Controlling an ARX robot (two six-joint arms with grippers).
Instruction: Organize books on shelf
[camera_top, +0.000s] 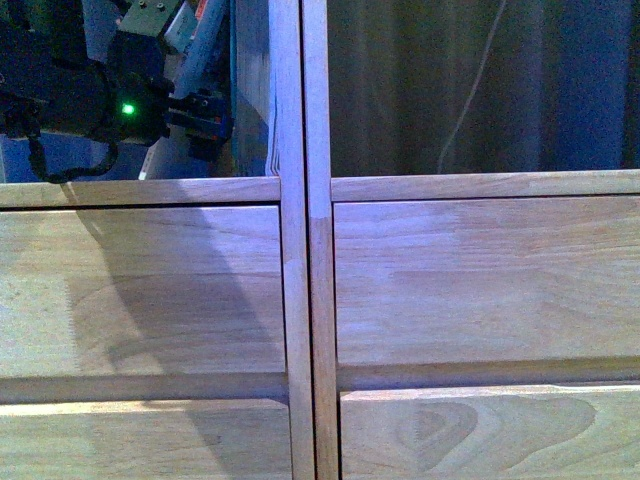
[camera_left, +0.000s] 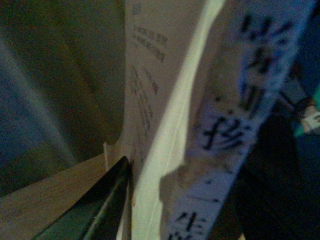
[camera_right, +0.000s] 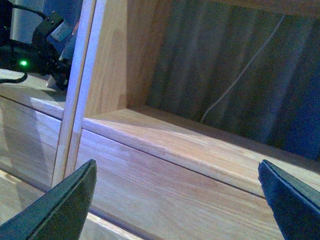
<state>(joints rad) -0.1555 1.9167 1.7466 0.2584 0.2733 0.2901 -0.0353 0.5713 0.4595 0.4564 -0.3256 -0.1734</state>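
The light-wood shelf (camera_top: 305, 250) fills the front view, with its central double upright and drawer fronts (camera_top: 480, 280). My left gripper (camera_top: 205, 112) is inside the upper left compartment, close to the upright, and is shut on a book. In the left wrist view the gripper (camera_left: 185, 200) grips a thin whitish book (camera_left: 160, 125) on edge; its cover has small print and a pale strip with large black characters. It stands just above the compartment's board (camera_left: 50, 200). My right gripper (camera_right: 175, 200) is open and empty in front of the right compartment's board (camera_right: 200, 145).
A grey curtain (camera_top: 420, 90) and a white cable (camera_top: 470, 90) hang behind the open right compartment. The left arm (camera_right: 35, 50), with a green light, shows beyond the upright in the right wrist view. Drawer fronts lie below both compartments.
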